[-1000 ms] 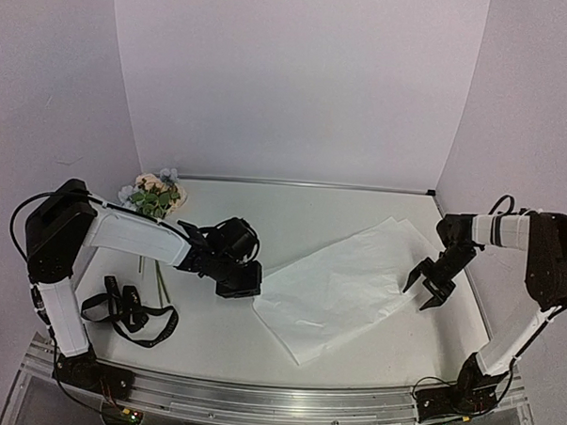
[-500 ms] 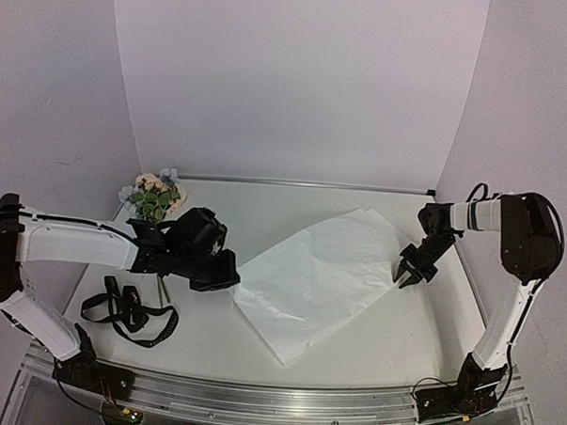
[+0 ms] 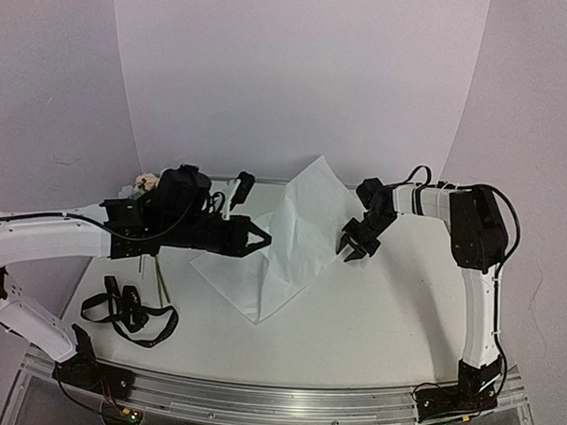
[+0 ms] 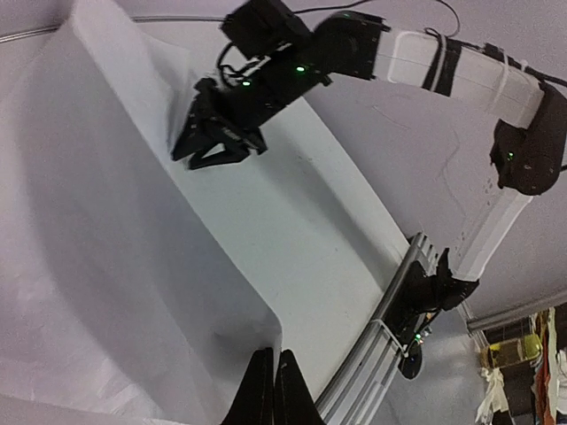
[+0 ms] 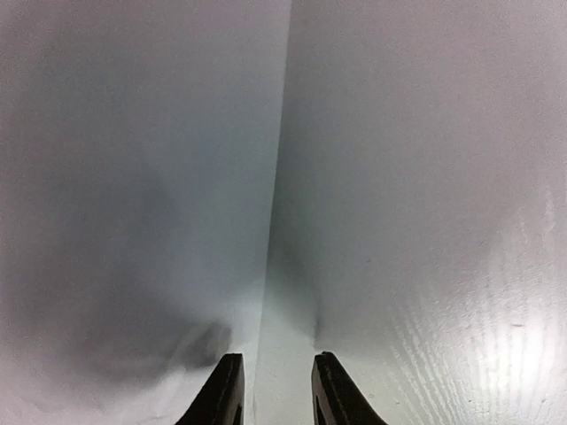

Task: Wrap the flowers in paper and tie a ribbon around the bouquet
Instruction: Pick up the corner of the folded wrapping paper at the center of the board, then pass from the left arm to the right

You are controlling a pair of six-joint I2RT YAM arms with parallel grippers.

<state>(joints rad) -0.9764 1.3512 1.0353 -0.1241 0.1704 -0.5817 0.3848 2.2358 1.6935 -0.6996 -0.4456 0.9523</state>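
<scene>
Currently the left claw (image 3: 261, 239) is clamped on the left side of the paper (image 3: 302, 209), which rises tented at the middle of the surface (image 3: 382, 320). Jaws of the right claw (image 3: 351, 250) stand slightly apart, just beside the paper's right edge.

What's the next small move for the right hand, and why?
Probably close the right hand on the paper. Its fingers stand apart with the sheet's edge running between them, while the left hand is shut on the opposite edge; gripping would let both hands move the sheet.
</scene>
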